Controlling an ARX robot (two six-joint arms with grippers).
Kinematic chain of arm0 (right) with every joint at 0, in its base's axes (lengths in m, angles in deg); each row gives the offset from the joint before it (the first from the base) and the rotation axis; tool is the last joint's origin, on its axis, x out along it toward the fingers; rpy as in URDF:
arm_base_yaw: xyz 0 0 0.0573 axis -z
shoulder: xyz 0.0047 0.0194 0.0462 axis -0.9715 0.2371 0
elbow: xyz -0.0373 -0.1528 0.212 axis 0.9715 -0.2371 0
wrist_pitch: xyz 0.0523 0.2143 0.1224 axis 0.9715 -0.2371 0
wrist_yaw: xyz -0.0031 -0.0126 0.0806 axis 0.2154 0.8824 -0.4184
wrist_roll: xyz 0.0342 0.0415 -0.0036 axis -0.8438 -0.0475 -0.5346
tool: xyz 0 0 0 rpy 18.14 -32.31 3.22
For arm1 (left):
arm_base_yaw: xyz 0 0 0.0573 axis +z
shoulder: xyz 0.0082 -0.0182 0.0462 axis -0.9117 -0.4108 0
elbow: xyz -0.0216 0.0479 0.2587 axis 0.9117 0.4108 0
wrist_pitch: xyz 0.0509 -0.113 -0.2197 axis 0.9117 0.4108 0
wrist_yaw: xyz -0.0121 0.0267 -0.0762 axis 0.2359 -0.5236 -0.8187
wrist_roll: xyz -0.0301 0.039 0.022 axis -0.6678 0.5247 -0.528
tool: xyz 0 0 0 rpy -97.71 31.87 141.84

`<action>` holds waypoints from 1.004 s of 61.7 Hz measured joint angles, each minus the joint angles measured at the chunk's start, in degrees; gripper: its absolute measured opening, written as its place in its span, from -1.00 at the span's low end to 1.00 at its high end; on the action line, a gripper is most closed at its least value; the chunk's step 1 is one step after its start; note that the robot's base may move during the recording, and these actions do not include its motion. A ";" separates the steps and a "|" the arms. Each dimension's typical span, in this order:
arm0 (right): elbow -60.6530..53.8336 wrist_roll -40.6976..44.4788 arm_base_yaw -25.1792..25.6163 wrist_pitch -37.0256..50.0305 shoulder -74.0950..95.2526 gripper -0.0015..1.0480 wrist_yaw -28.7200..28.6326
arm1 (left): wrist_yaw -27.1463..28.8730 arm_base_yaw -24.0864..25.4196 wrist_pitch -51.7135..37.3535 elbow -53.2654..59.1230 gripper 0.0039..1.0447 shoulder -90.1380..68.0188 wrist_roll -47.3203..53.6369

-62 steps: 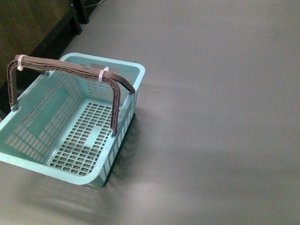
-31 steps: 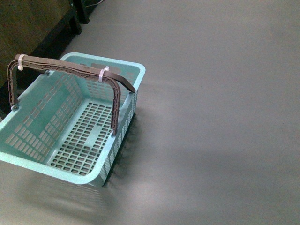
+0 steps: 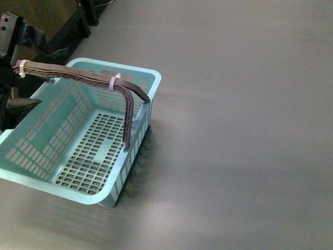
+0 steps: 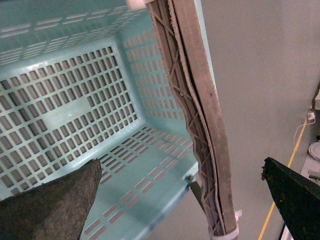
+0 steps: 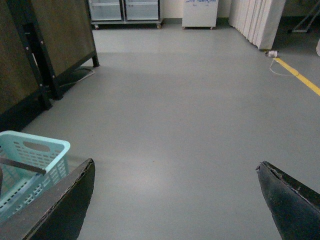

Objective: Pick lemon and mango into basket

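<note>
Status: L claw open, nothing held, fingers set wide. It hangs over the basket, looking down onto its slotted bottom. The brown handle runs thru the gap btwn the fingers, long axis crosswise to the line joining them; whether it sits level w/ the fingertips or below them cannot be told. R claw also open and empty; the basket lies outside its gap, beyond one finger, w/ bare floor ahead. Basket interior: empty. No lemon or mango in any view, so bearing from either claw is unknown. Judgement: L arm is nearer the basket. Next move calls for locating the fruit first, and L claw should clear the handle when withdrawing
</note>
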 joint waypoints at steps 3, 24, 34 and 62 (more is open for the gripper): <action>0.00 -0.02 0.00 0.00 0.00 0.83 0.00 | 0.57 -0.68 0.24 -2.36 0.87 -2.19 -0.98; 0.00 -0.02 0.00 0.00 0.00 0.83 0.00 | 4.39 -3.23 1.31 -15.96 0.87 -13.03 -5.66; 0.00 -0.02 0.00 0.00 0.00 0.83 0.00 | 6.27 -3.45 3.78 -19.28 0.78 -14.29 -5.40; 0.00 -0.02 0.00 0.00 0.00 0.83 0.00 | 7.23 -3.76 8.20 -19.89 -0.61 -14.99 -8.04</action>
